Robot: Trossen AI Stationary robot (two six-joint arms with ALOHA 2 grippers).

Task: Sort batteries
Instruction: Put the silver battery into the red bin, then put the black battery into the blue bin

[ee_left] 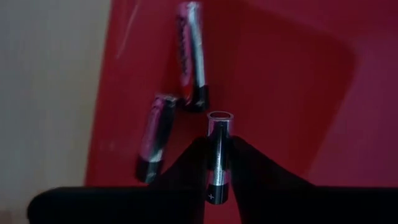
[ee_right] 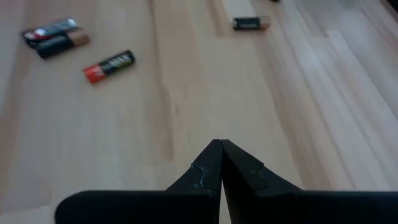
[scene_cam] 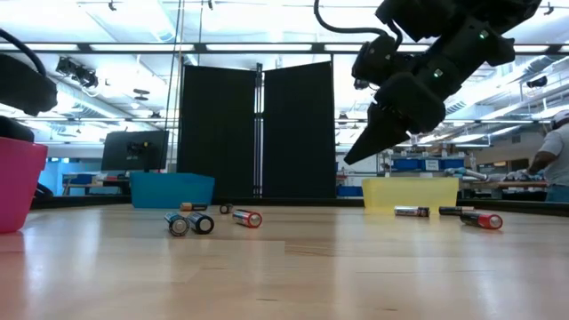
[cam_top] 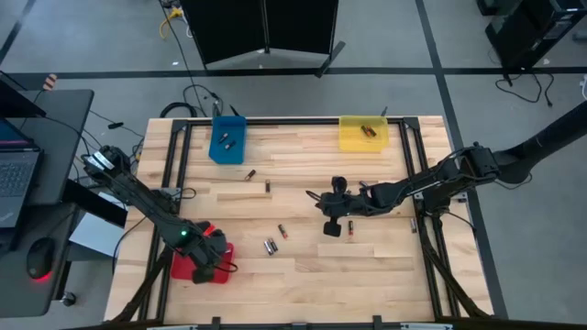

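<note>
Red tray (ee_left: 298, 93) holding two batteries (ee_left: 191, 59), left gripper (ee_left: 219, 163) clamping a third

Three trays sit on the desk (cam_top: 303, 275): one tray (cam_top: 227, 140) at the far left, another tray (cam_top: 363, 133) at the far right, and a near-left tray (cam_top: 197, 266) under the left gripper (ee_left: 217, 180). Loose batteries (cam_top: 271, 245) lie mid-desk between them, some just beside the right gripper (cam_top: 332, 220).

Bright even overhead light; ceiling strip lamps (scene_cam: 267, 46) glare across top of low view; wrist views soft, blurred; shadows faint.
</note>
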